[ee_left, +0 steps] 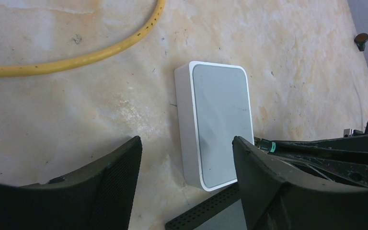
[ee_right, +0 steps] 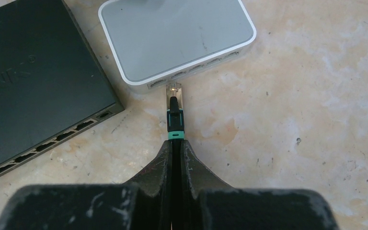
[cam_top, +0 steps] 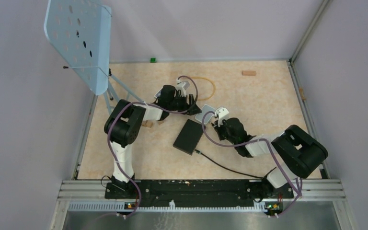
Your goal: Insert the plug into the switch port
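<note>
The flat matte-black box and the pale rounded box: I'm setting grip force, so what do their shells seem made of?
Flat matte-black box: perhaps painted metal or hard plastic; dull, unreflective top. Pale rounded box: likely moulded plastic; smooth, faint sheen, white rim.

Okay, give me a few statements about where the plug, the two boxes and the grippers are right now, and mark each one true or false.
1. The right gripper is shut on the plug. True.
2. The plug's tip is at the row of ports on the black box. False: it is at the port edge of the white box.
3. The left gripper is open. True.
4. The yellow cable is plugged into the white box. False: it lies on the table, apart from that box.
</note>
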Tool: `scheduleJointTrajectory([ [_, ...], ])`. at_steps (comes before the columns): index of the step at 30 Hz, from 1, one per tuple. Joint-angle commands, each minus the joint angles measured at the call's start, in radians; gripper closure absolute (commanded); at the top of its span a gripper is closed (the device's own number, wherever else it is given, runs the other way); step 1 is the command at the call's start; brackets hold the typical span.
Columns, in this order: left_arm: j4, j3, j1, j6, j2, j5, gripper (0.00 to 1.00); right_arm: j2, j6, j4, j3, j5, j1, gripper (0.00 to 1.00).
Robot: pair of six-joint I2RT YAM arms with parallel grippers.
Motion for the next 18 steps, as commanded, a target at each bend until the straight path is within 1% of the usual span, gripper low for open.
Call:
scheduleJointTrajectory([
  [1,0.030,0.027,-0.006,0.020,0.027,0.026,0.26,0.027,0.030,0.049,0.045,0.022,-0.007,1.00],
  [8,0.009,0.026,-0.023,0.044,0.036,0.016,0.34,0.032,0.040,0.089,0.035,0.006,-0.007,1.00],
  [15,0.000,0.021,-0.037,0.053,0.047,0.008,0.37,0.008,0.049,0.125,0.017,-0.018,-0.007,1.00],
  [18,-0.002,0.019,-0.038,0.055,0.049,0.003,0.40,0.001,0.050,0.122,0.014,-0.022,-0.007,1.00],
])
